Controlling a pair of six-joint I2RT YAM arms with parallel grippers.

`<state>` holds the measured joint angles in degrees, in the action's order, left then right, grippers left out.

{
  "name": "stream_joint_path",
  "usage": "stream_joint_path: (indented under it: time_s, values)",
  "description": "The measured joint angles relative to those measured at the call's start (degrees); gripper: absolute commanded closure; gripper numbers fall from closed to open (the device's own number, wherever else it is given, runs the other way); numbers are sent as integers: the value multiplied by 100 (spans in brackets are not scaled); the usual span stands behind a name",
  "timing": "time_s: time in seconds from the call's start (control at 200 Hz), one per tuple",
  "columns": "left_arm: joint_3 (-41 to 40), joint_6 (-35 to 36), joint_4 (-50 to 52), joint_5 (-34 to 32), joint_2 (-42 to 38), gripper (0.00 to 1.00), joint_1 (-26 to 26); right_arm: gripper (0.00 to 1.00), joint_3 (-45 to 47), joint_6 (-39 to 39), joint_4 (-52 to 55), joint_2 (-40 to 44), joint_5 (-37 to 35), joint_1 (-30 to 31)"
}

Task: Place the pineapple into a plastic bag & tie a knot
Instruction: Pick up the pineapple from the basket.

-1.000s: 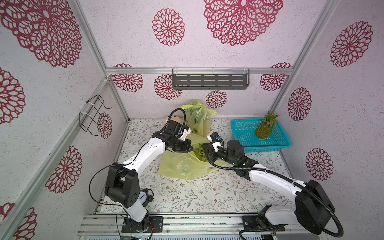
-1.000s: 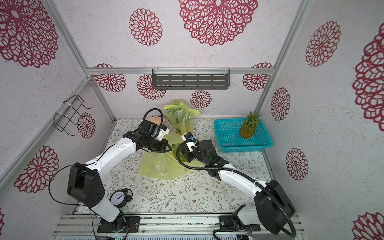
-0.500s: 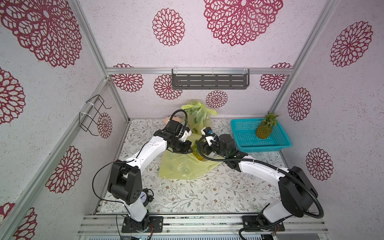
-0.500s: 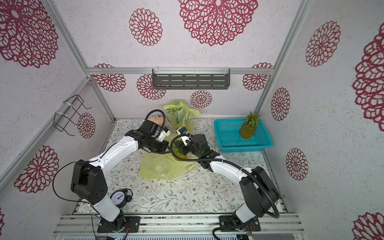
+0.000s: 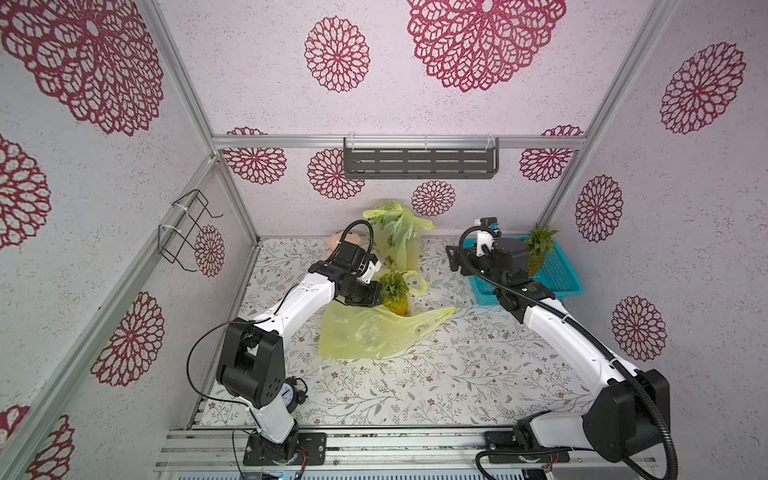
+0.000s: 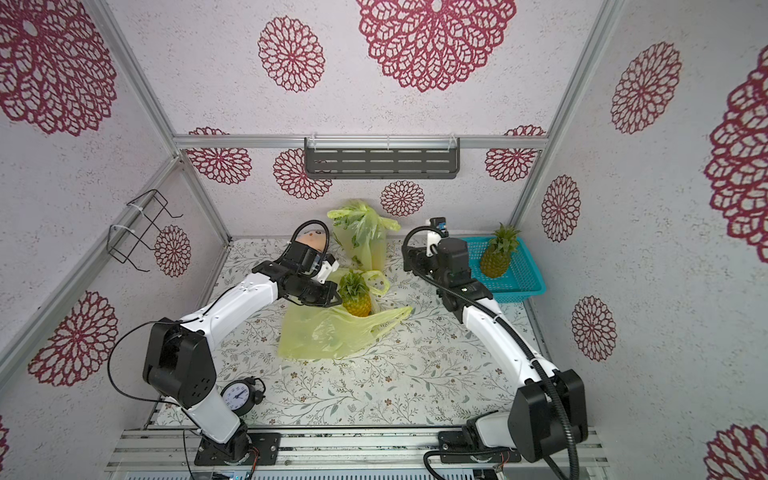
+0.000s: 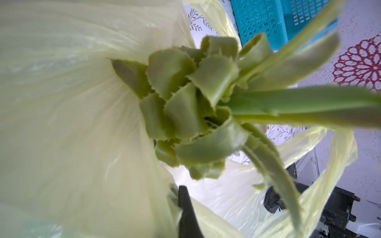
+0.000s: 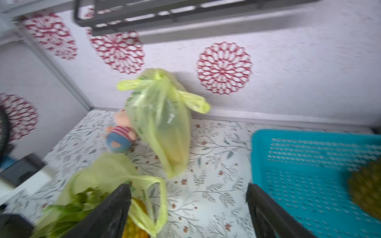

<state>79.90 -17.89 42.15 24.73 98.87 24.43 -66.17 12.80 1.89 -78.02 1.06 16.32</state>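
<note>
Now, at the middle of the flowered table (image 5: pixel 415 386), the pineapple (image 5: pixel 394 296) (image 6: pixel 356 297) is standing upright in the mouth of a yellow plastic bag (image 5: pixel 365 336) (image 6: pixel 328 336), its leafy crown pointing up. The rest of the bag is lying flat toward the near side.

The left claw (image 5: pixel 371 297) (image 6: pixel 328 296) is sitting just to the left of the fruit. It is pinched tight on the bag's rim, and in the left wrist view the plastic is bunching beside one dark finger (image 7: pixel 185 210), with the crown close ahead.

The right claw (image 5: pixel 455 259) (image 6: pixel 409 258) (image 8: pixel 189 197) is hanging well apart from the pineapple, farther back and to the right, beside the left edge of a teal basket (image 5: pixel 561 282) (image 6: pixel 523 282) (image 8: pixel 309 156). Its jaws are standing wide with nothing between them.

A second pineapple (image 5: pixel 536 257) (image 6: pixel 496 257) is standing in that basket. Against the far wall a knotted bag (image 5: pixel 397 241) (image 6: pixel 361 237) (image 8: pixel 162 123) is leaning, and a plush toy (image 6: pixel 311 239) (image 8: pixel 120 136) is lying just to its left. A small clock (image 6: pixel 237 397) is resting by the left arm's base at the near edge.
</note>
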Motion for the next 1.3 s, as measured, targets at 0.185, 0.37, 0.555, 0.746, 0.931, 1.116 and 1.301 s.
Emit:
stream_joint_path:
  time_s: [0.185, 0.37, 0.555, 0.746, 0.931, 1.116, 1.301]
  values:
    - [-131, -114, -144, -24, 0, 100, 0, 5, -717, 144, 1051, -511, -55, -1156]
    - [-267, -186, -350, -15, 0, 100, 0, 5, -1530, 144, 1523, -1272, -258, -1998]
    - [-326, -205, -431, 9, 0, 100, 0, 4, -2699, 129, 1823, -2365, -562, -2503]
    - [-326, -210, -509, 31, 0, 100, 0, 4, -3720, 76, 1969, -3316, -992, -2767]
    - [-326, -232, -538, 46, 0, 100, 0, 5, -4889, -46, 2140, -4280, -817, -2933]
    - [-326, -236, -538, 46, 0, 100, 0, 9, -5366, -170, 2260, -4787, -605, -2973]
    - [-326, -251, -538, 46, -2, 100, 0, 39, -5421, -350, 2218, -4933, -356, -2968]
